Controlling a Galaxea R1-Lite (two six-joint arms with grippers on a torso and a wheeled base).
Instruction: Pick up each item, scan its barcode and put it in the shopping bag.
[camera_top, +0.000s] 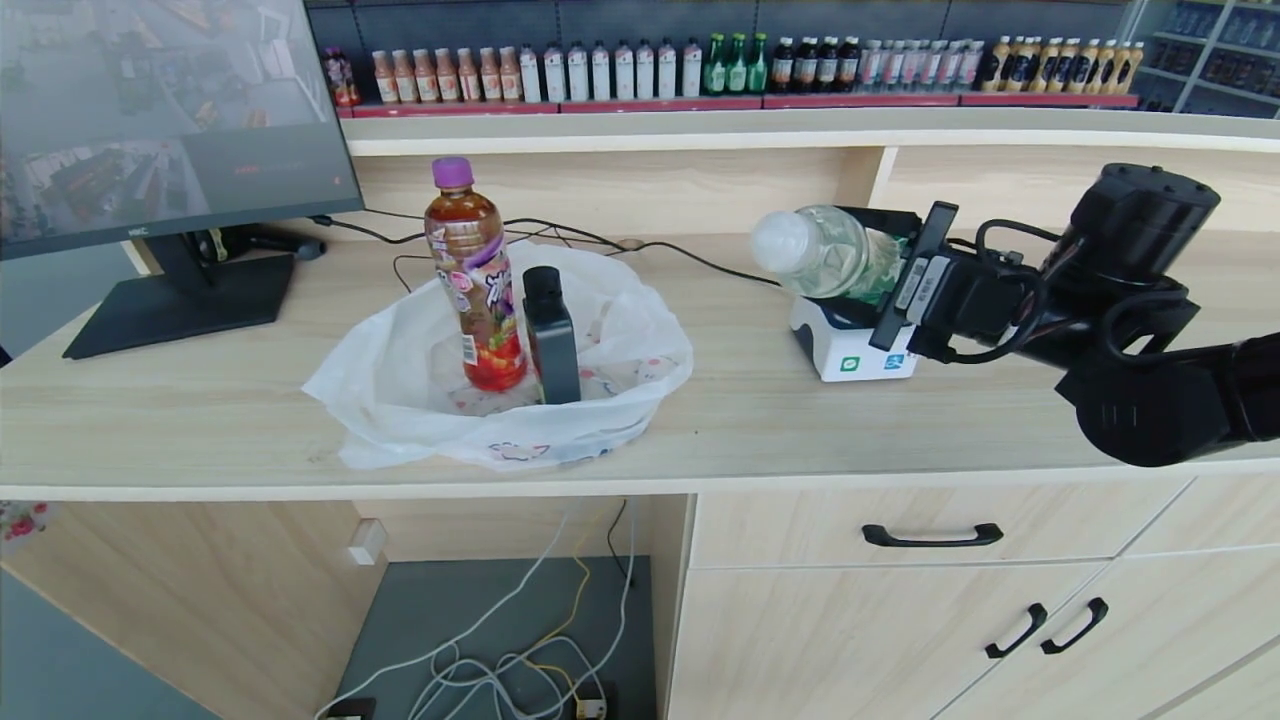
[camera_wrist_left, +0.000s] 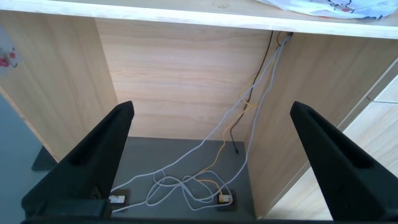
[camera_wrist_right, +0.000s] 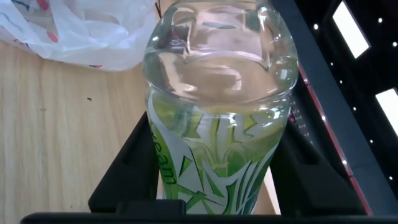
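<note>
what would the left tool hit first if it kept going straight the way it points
Probably the back panel under the counter: the open left tool aims into that recess. The hanging cables may come first; depth is unclear.

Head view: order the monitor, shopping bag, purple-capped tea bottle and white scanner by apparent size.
1. monitor, largest though cropped by the frame
2. shopping bag
3. purple-capped tea bottle
4. white scanner, smallest, but partly hidden behind the clear bottle, so unsure

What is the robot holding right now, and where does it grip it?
The right gripper is shut on the clear bottle, around its green-labelled body. The left gripper holds nothing.
</note>
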